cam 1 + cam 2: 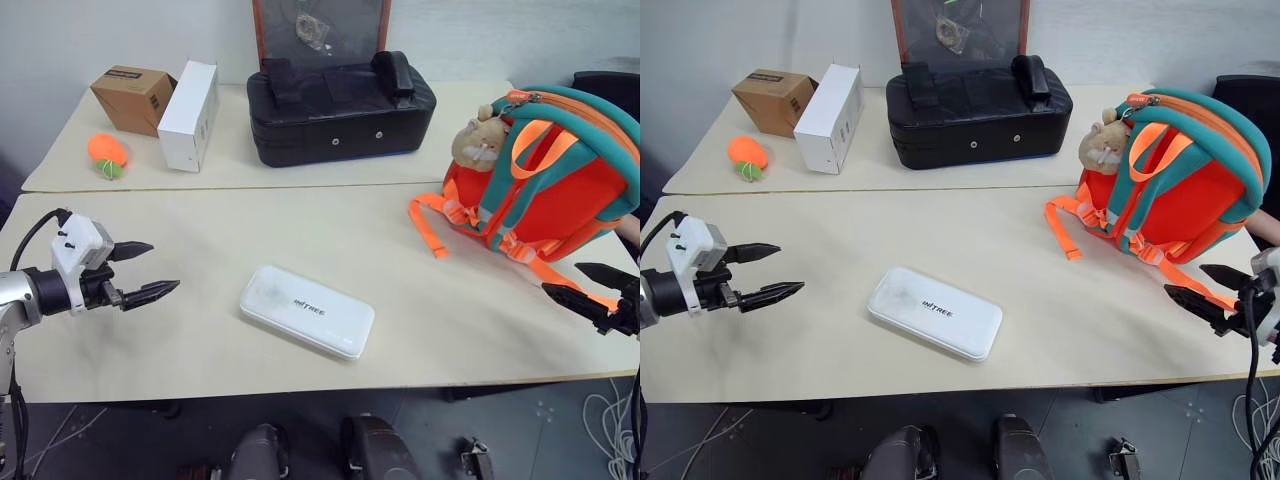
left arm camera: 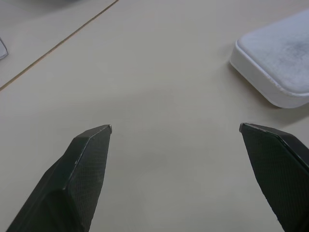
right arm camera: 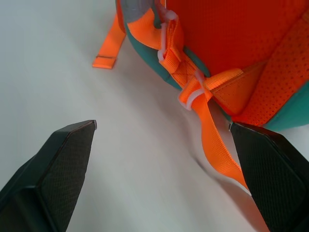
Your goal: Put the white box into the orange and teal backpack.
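Observation:
The flat white box (image 1: pixel 306 311) with small dark lettering lies on the near table, roughly in the middle; one of its corners (image 2: pixel 280 67) is close ahead in the left wrist view. My left gripper (image 1: pixel 148 271) hovers open to the left of it, fingers pointing toward it, nothing between them. The orange and teal backpack (image 1: pixel 558 180) stands at the right of the table with a tan plush toy (image 1: pixel 482 134) at its top and orange straps (image 3: pixel 207 130) trailing on the table. My right gripper (image 1: pixel 580 285) stays open at the table's right edge, just in front of the backpack's straps.
On the far table sit a black padded case (image 1: pixel 340 108), a tall plain white carton (image 1: pixel 189 114), a brown cardboard box (image 1: pixel 133 97) and an orange ball (image 1: pixel 107 151). A seam runs between the two tables (image 1: pixel 300 190).

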`<act>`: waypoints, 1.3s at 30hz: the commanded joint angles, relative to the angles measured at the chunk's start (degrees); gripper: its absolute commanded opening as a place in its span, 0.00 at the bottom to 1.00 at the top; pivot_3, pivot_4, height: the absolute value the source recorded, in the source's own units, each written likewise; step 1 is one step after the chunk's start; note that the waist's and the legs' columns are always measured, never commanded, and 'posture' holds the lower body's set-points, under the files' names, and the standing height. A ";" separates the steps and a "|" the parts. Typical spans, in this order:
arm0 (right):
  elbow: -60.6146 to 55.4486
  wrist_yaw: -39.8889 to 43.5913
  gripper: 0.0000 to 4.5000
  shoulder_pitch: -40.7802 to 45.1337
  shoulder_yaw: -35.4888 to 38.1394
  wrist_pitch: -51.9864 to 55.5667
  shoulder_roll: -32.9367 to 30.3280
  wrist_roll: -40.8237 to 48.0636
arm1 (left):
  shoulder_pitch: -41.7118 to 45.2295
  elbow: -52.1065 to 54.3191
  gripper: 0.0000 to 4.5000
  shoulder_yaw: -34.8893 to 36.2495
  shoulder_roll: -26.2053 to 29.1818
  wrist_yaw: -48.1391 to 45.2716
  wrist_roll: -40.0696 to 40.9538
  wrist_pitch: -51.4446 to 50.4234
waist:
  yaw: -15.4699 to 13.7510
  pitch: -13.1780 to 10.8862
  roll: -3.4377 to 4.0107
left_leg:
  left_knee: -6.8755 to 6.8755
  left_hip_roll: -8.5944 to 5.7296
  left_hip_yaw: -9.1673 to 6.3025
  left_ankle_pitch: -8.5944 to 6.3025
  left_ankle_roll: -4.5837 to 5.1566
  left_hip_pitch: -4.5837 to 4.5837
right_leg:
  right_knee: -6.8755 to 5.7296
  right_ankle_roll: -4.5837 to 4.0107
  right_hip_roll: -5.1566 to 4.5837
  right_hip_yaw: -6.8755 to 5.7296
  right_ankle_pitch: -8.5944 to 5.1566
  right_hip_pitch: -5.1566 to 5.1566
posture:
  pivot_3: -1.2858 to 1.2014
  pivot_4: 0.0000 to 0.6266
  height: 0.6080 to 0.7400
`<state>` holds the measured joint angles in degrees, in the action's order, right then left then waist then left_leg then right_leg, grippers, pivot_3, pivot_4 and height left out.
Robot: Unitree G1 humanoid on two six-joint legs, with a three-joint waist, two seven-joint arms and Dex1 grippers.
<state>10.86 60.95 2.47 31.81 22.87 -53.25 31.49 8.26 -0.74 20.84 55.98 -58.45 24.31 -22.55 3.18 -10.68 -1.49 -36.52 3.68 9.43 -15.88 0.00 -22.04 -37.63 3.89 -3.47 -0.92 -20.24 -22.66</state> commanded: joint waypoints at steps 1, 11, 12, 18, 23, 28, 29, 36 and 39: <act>-5.35 1.98 0.79 1.75 0.18 3.09 1.03 5.16 | -0.22 2.77 0.79 -1.75 -1.03 -1.71 1.15 0.11 | 0.03 0.00 0.00 | -0.01 0.00 0.03 0.01 0.00 0.03 | -0.05 0.00 0.00 0.04 0.00 0.00 | 0.52 0.24 1.00; -22.11 10.52 0.00 -1.15 -22.59 1.81 3.39 0.78 | 8.07 -4.99 0.08 -15.65 -6.05 -4.79 -6.03 6.63 | -0.54 0.00 -0.01 | -0.39 0.02 -0.08 -0.02 0.05 -0.07 | -0.20 0.01 0.02 -0.04 0.00 0.01 | 0.52 0.24 1.00; -22.42 10.66 0.00 -0.42 -24.99 1.03 4.02 -0.35 | 9.04 -5.78 0.00 -17.16 -6.40 -5.63 -7.00 7.91 | -0.64 0.00 -0.01 | -0.46 0.02 -0.09 -0.04 0.07 -0.08 | -0.21 0.01 0.02 -0.05 0.01 0.02 | 0.52 0.24 1.00; -21.71 10.37 0.00 3.84 -34.55 -3.06 7.80 -6.14 | 14.54 -9.94 0.00 -22.06 -9.64 -5.67 -10.76 10.41 | -1.06 0.00 -0.02 | -0.61 0.03 -0.06 -0.10 0.12 -0.13 | -0.22 0.03 0.03 -0.04 0.02 0.00 | 0.52 0.24 1.00; -19.48 7.60 0.00 7.31 -36.63 -3.00 10.71 -8.65 | 15.25 -8.47 0.00 -23.36 -12.88 -5.99 -9.63 8.44 | -1.47 0.00 -0.02 | -0.72 0.03 -0.04 -0.08 0.12 -0.16 | -0.30 0.03 0.03 -0.03 0.02 -0.03 | 0.52 0.24 1.00; -18.06 7.07 0.00 9.15 -34.71 -2.28 11.15 -7.49 | 10.69 -0.09 0.00 -24.63 -13.43 -6.89 -8.72 5.82 | -1.56 0.00 -0.02 | -0.72 0.03 -0.05 -0.09 0.14 -0.17 | -0.32 0.03 0.01 -0.03 0.02 -0.02 | 0.52 0.24 1.00; -17.16 6.73 0.00 9.89 -34.15 -2.21 11.19 -7.40 | 9.79 1.69 0.00 -24.40 -13.32 -7.00 -8.05 4.71 | -1.54 0.00 -0.02 | -0.72 0.03 -0.05 -0.09 0.14 -0.17 | -0.32 0.03 0.01 -0.03 0.02 -0.02 | 0.52 0.24 1.00; -8.55 6.36 0.00 15.60 -32.79 -5.15 10.55 -10.03 | 4.26 11.66 0.00 -23.82 -12.11 -6.89 -5.79 -0.09 | -1.42 0.00 -0.02 | -0.70 0.04 -0.07 -0.04 0.12 -0.14 | -0.35 0.03 0.02 -0.02 0.02 -0.01 | 0.52 0.24 1.00; -6.09 7.56 0.00 16.77 -32.72 -6.77 9.74 -11.15 | 3.04 12.26 0.00 -22.98 -11.67 -5.78 -6.00 -0.93 | -1.45 0.00 -0.02 | -0.70 0.04 -0.07 -0.04 0.12 -0.14 | -0.34 0.03 0.02 -0.03 0.02 -0.01 | 0.52 0.24 1.00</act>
<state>4.51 67.55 19.06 -2.09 17.71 -42.27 20.62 12.07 9.83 -3.57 43.49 -64.78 17.48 -23.20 1.73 -10.68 -1.52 -37.21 3.72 9.36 -15.93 0.12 -22.18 -37.97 3.92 -3.45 -0.94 -20.22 -22.67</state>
